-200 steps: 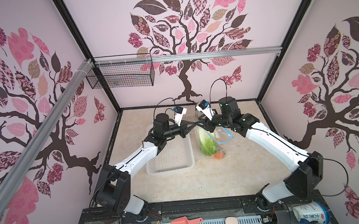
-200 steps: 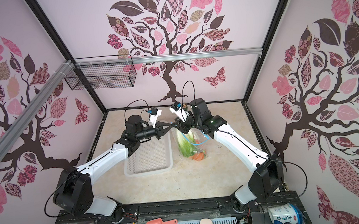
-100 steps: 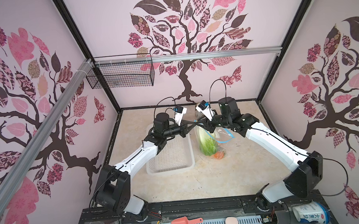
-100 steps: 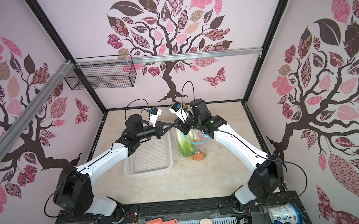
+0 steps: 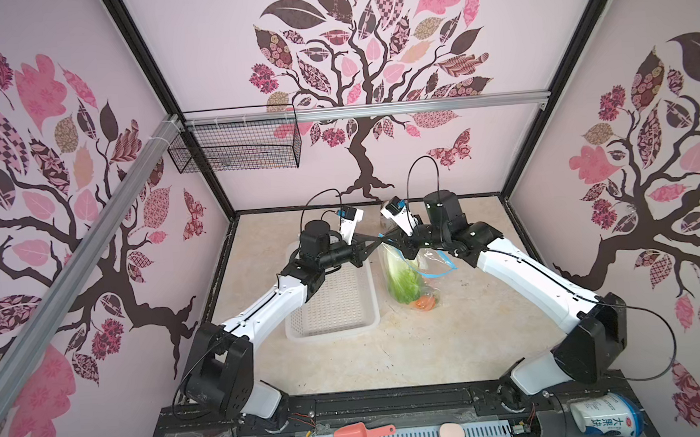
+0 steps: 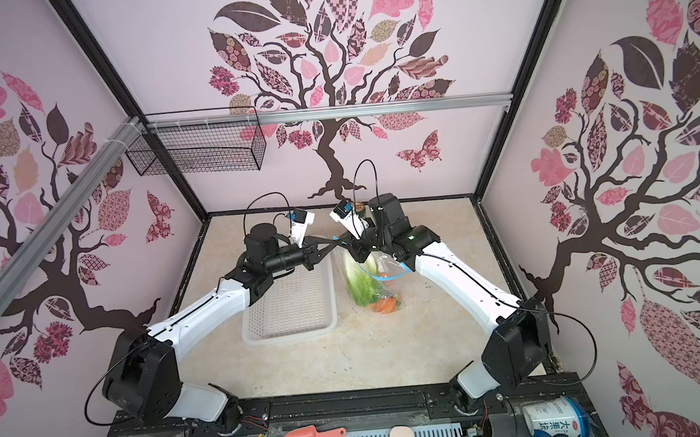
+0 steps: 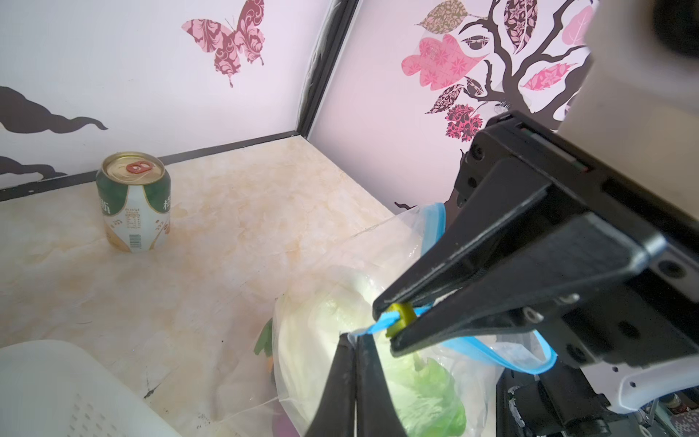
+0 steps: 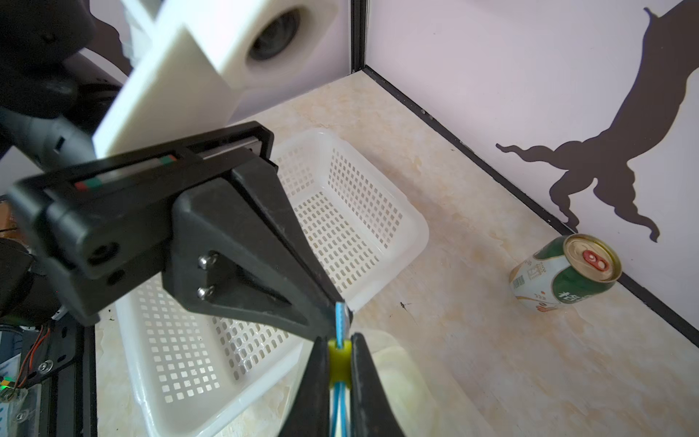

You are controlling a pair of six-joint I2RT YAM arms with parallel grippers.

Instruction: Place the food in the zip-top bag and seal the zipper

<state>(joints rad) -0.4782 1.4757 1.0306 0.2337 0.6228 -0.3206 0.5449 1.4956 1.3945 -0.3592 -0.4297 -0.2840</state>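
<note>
While left claw [image 7: 356, 340] is clamped on the joined end of the zipper [image 8: 341, 318], right claw [image 8: 339, 345] pinches the slider [image 7: 401, 316] just beside it. Bag [image 5: 405, 262] hangs between them over mid-desk, nearer the back edge, just right of basket [image 5: 371, 323]; lettuce [image 5: 402, 281] and carrot [image 5: 422, 303] are inside. Open tracks run from slider back toward right arm. Judgement: slider must travel that way, along the strip, with left claw anchoring.
</note>
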